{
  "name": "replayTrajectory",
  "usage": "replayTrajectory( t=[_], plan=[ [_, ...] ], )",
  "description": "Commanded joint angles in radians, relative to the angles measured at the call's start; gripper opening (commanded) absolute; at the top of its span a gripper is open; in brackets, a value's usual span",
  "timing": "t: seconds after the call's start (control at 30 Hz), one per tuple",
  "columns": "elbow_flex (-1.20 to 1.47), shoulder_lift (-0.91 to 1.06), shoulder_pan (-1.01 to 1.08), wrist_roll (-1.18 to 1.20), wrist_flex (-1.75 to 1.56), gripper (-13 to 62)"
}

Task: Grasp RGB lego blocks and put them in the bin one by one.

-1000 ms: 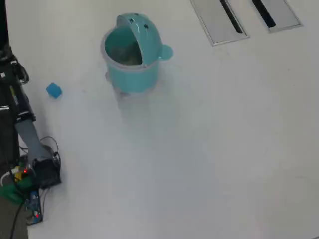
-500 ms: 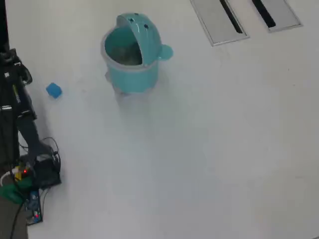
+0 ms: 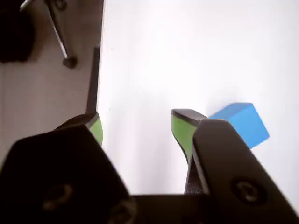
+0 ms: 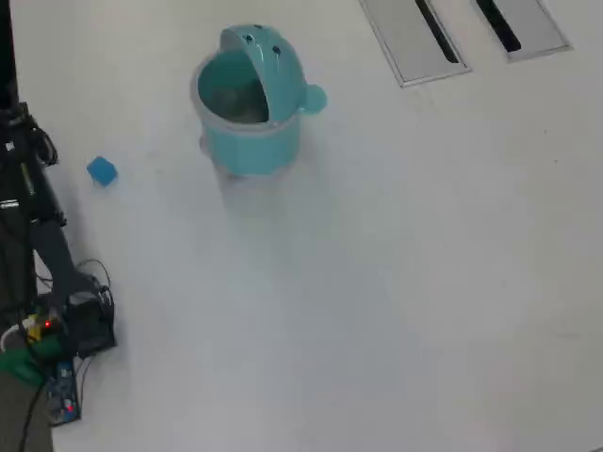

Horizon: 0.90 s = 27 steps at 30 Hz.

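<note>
I had the blue block (image 3: 243, 122) on the table (image 3: 187, 56) just right of my claw (image 3: 135, 130) in the wrist view, outside its spread, empty jaws; the bin (image 4: 250, 104) stood well beyond.

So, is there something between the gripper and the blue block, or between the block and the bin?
Nothing visible. In the wrist view the open gripper has the blue block just beyond its right fingertip, apart. In the overhead view only bare table lies between block and bin.
</note>
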Motion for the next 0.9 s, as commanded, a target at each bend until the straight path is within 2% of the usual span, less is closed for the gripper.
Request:
replayTrajectory(
  t=[0.0, 0.33, 0.6, 0.87],
  plan=[
    [-0.002, 0.02, -0.012, 0.029, -0.069, 26.2],
    [0.471, 0.167, 0.028, 0.104, -0.422, 26.2],
    [0.522, 0.256, 0.075, 0.106, -0.433, 26.1],
    [0.526, 0.253, 0.112, 0.103, -0.486, 26.2]
  ],
)
